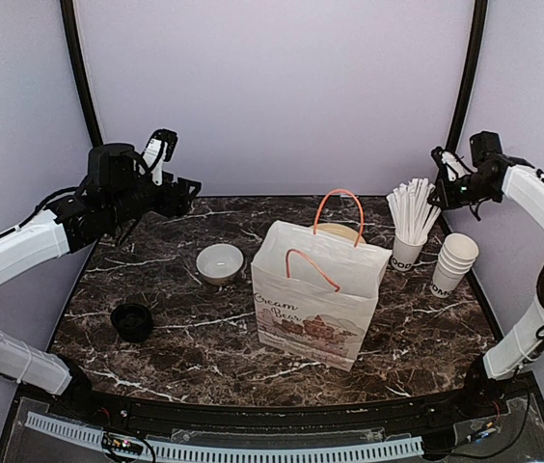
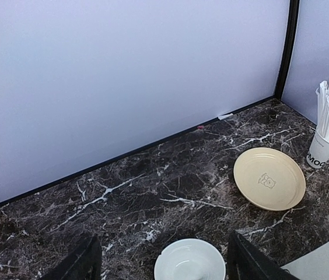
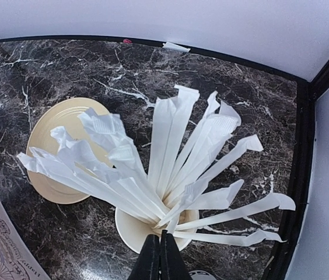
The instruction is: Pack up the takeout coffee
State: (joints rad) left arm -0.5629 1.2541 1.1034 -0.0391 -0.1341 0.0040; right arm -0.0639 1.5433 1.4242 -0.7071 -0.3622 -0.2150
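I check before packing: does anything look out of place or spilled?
No spill shows. Only a black round piece, perhaps a loose lid, lies alone near the left edge of the table.

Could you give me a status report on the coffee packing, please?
Left gripper open. Right gripper shut above stick cup. No lidded coffee cups in view. Paper bag upright, open.

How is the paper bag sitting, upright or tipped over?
Upright: the paper bag stands on its base on the table, mouth open upward.
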